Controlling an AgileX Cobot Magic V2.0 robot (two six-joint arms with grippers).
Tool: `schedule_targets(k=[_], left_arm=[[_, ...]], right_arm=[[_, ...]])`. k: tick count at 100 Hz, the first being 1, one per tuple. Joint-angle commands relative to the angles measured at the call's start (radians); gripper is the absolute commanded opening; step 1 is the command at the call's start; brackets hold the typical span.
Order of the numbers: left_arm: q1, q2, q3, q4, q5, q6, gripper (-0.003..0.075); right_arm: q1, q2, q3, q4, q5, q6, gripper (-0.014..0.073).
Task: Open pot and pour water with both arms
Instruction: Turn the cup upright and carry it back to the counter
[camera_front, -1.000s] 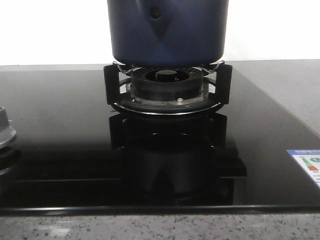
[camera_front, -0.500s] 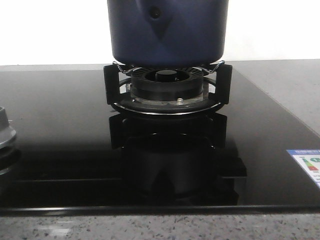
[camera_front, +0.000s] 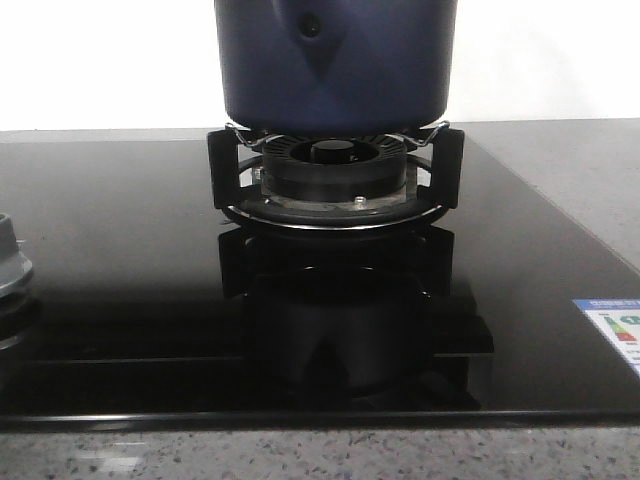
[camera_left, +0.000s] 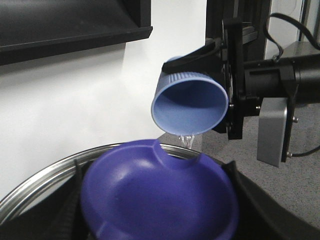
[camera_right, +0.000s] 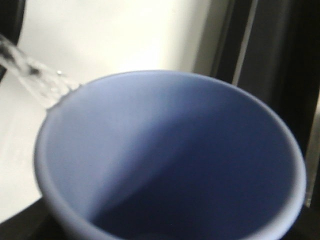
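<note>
The dark navy pot (camera_front: 335, 60) stands on the gas burner (camera_front: 335, 175); its top is cut off in the front view. In the left wrist view its steel rim (camera_left: 35, 182) shows behind a purple-blue lid (camera_left: 160, 200) knob. My left gripper (camera_left: 155, 172) is shut on the lid, with dark fingers (camera_left: 75, 185) at either side holding it tilted over the pot. My right gripper (camera_left: 222, 85) is shut on a light blue ribbed cup (camera_left: 189, 102), tipped mouth-down. A thin stream of water (camera_left: 187, 141) falls from the cup's lip (camera_right: 55, 100) behind the lid.
A black glass hob (camera_front: 120, 260) lies under the burner, with a grey speckled counter edge (camera_front: 300, 455) in front. A second burner's knob or cap (camera_front: 10, 265) sits at the far left, and a label sticker (camera_front: 615, 325) at the right. A dark shelf (camera_left: 70, 25) hangs above the wall.
</note>
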Motion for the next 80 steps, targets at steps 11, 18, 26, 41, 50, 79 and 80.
schedule_targets(k=[11, 18, 26, 41, 50, 79, 80], left_arm=[[-0.008, -0.025, -0.031, -0.098, 0.009, -0.003, 0.0252], [-0.008, -0.025, -0.031, -0.098, 0.009, -0.003, 0.0252], [-0.008, -0.025, -0.031, -0.098, 0.009, -0.003, 0.0252], [-0.008, -0.025, -0.031, -0.098, 0.009, -0.003, 0.0252], [-0.008, -0.025, -0.031, -0.098, 0.009, -0.003, 0.0252], [-0.008, -0.025, -0.031, -0.098, 0.009, -0.003, 0.0252], [-0.008, -0.025, -0.031, -0.098, 0.009, -0.003, 0.0252]], right_arm=[[0.005, -0.032, -0.047, -0.089, -0.009, -0.007, 0.0278], [0.011, -0.030, -0.047, -0.135, -0.009, -0.007, 0.0278], [0.028, -0.023, -0.047, -0.170, -0.007, -0.007, 0.0278], [0.059, -0.006, -0.047, -0.239, 0.017, -0.007, 0.0278], [0.078, 0.004, -0.047, -0.274, 0.036, -0.007, 0.0278], [0.086, 0.019, -0.047, -0.274, 0.073, -0.007, 0.0278], [0.086, 0.019, -0.047, -0.274, 0.073, -0.007, 0.0278]])
